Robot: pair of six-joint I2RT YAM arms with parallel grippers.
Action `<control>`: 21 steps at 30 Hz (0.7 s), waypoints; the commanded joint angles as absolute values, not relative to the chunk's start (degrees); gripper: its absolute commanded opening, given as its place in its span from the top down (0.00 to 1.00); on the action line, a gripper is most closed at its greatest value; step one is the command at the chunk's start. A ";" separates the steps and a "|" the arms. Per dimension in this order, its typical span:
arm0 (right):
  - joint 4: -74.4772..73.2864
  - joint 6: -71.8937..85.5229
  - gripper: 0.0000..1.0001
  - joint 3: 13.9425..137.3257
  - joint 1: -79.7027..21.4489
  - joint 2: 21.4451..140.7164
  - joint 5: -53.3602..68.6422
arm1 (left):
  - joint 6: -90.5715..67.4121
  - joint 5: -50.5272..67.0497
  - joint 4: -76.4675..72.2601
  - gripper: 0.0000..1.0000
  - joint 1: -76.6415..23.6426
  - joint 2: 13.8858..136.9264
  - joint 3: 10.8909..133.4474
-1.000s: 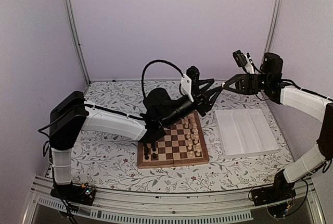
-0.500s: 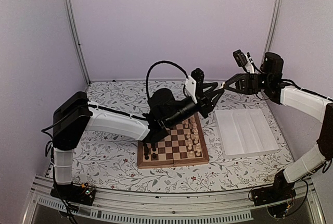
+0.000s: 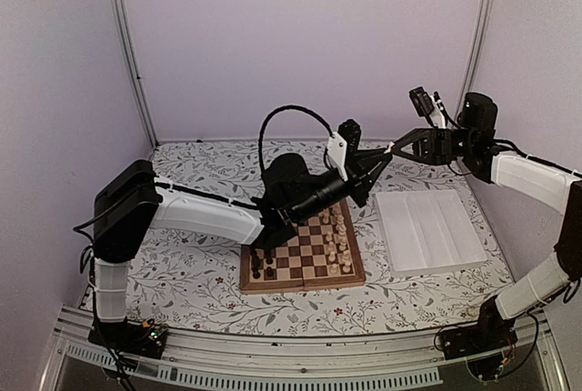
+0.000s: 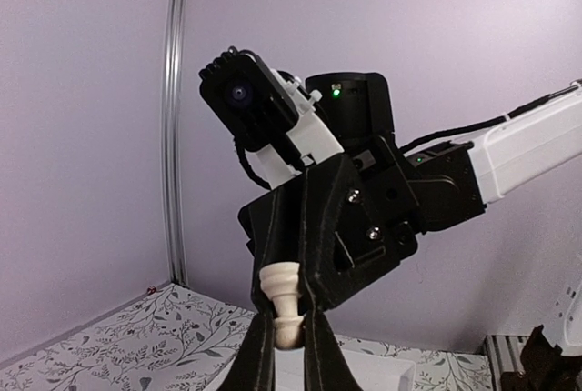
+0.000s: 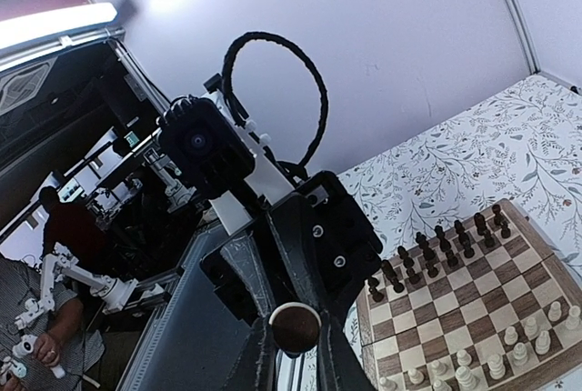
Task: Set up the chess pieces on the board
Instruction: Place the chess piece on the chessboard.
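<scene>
While both arms reach toward each other above the table, the left gripper (image 4: 287,351) and the right gripper (image 5: 296,347) meet in the air, over the far right corner of the board (image 3: 305,286). Between them is one pale chess piece (image 4: 284,305). It is in the air, well above the board, and touches no square.

From the left wrist, the left fingers (image 4: 259,359) are pressed on the head of the piece from both sides. The right gripper's black fingers come from the opposite side and close around its round base. From the right wrist, the round underside of the piece sits tightly between the right fingers (image 5: 259,355) – so both grippers are clamped on the same piece.

On the board, the other pale pieces (image 3: 338,244) stand in the two columns at the right side and the dark pieces (image 3: 261,268) stand along the left side. A white tray (image 3: 432,227) lies just beside the board, on the right, on the flowered cloth (image 3: 186,273).
</scene>
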State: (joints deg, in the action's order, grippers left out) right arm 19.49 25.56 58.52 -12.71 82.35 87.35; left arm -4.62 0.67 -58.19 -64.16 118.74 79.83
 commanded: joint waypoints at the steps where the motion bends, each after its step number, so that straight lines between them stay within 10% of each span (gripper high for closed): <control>1: 19.26 24.18 0.84 57.51 -13.36 81.04 86.49 | -4.34 1.87 -56.84 0.99 -64.69 118.81 81.80; 3: 17.52 22.98 0.58 57.70 -12.41 80.86 85.48 | -4.34 2.14 -55.49 1.00 -64.50 117.15 80.99; 5: 11.06 20.42 0.04 59.06 -9.89 80.71 85.42 | -5.20 2.15 -52.16 1.00 -63.95 113.99 79.15; 11: -21.37 -12.48 0.01 66.51 -2.22 80.15 70.87 | -10.43 7.60 -11.20 1.00 -58.61 103.41 82.58; 21: -14.36 -22.15 0.01 55.52 -0.71 73.46 32.01 | -14.04 20.08 50.71 1.00 -46.35 111.30 104.13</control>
State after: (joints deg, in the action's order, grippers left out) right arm -15.25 -17.78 58.63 -1.58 74.15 45.78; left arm -13.02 13.80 21.32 -48.90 105.27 100.38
